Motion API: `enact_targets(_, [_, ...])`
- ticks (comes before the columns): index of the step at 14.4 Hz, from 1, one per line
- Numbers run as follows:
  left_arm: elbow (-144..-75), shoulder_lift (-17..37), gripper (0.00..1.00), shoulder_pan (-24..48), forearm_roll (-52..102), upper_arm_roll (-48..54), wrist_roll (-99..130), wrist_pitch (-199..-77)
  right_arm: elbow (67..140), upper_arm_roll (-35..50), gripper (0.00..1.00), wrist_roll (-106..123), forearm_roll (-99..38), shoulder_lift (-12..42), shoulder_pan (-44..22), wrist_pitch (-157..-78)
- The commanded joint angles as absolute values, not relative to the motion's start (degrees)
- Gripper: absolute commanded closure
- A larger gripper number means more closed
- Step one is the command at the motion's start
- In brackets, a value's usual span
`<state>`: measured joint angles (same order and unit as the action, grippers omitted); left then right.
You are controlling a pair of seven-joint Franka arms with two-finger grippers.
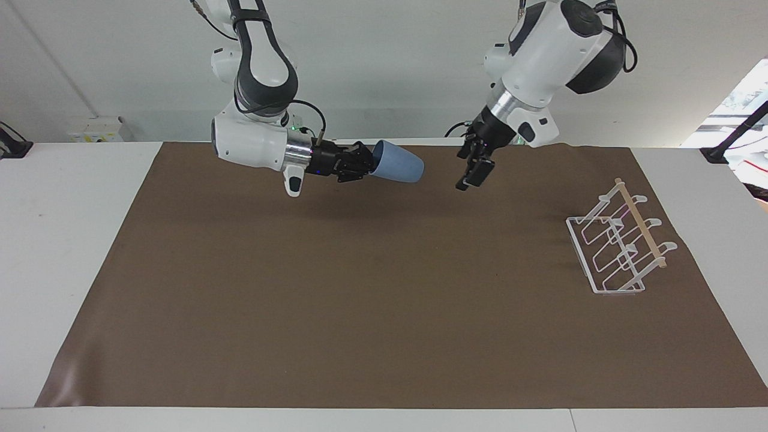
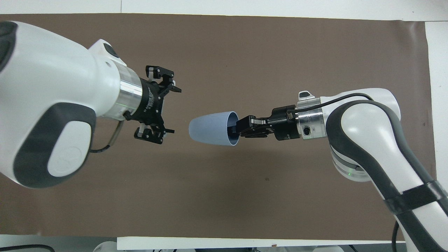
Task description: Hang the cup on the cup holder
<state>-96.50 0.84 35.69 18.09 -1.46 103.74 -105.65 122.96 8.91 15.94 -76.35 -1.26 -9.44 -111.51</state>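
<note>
Both arms up in the air above the brown mat (image 1: 384,312), over its robot-side middle.

Right gripper (image 1: 365,163): wrist level, pinching the rim of the small light blue tapered plastic cup (image 1: 397,166). One finger inside the mouth, one outside on the wall, as the overhead view shows it (image 2: 233,127). Cup carried on its side, closed base pointing at the left gripper, clear of the mat; its shadow lies beneath.

Left gripper (image 1: 474,170): fingers spread wide, a gap between them broad enough for the cup's narrow end (image 2: 159,101). It hangs just off the cup's base, not touching. Reads as a handover about to happen.

Handling, by judgement: cup looks light, stiff and smooth-walled. The taper means a grip on the body may slide toward the base, so a firm hold across the mid-wall seems safest. Not fragile by appearance. The rim pinch is thin, so it could twist if bumped.

Contents: the part of the cup's interior that shows in the overhead view (image 2: 211,127) is bare.

Farther out, toward the left arm's end of the table: white wire cup holder (image 1: 618,246) with looped prongs and a pale wooden rod on top, standing on the mat. Nothing hangs on it. Well apart from both grippers.
</note>
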Motion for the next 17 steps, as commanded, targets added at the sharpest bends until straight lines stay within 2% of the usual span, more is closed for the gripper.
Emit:
enact_targets(1, [-97.6, 1.3, 0.0, 39.7, 18.8, -2.4, 107.8, -107.1, 125.1, 8.9, 1.0, 15.0, -80.7, -3.0, -12.7, -115.8])
enact_targets(3, [-98.2, 1.5, 0.0, 40.9, 18.8, -2.3, 109.1, -106.8, 125.2, 8.9, 1.0, 14.2, -81.0, -2.9, -15.6, -119.5])
enact_targets(13, [-103.2, 1.3, 0.01, 41.0, 20.2, -2.3, 111.7, -106.7, 125.2, 8.8, 1.0, 14.2, -81.0, -2.9, -15.4, -119.1])
enact_targets(14, [-103.2, 1.3, 0.13, 40.3, 21.1, -2.4, 111.8, -106.3, 125.2, 8.8, 1.0, 14.1, -81.1, -2.9, -15.4, -119.1])
enact_targets(15, [-102.9, 1.4, 0.97, 40.3, 21.2, -2.4, 112.5, -105.5, 125.2, 8.8, 1.0, 14.1, -81.0, -2.9, -15.4, -119.4])
enact_targets(17, [-102.8, 1.5, 1.0, 40.3, 21.2, -2.5, 112.6, -105.7, 125.0, 8.8, 1.0, 13.6, -81.0, -2.8, -15.4, -119.6])
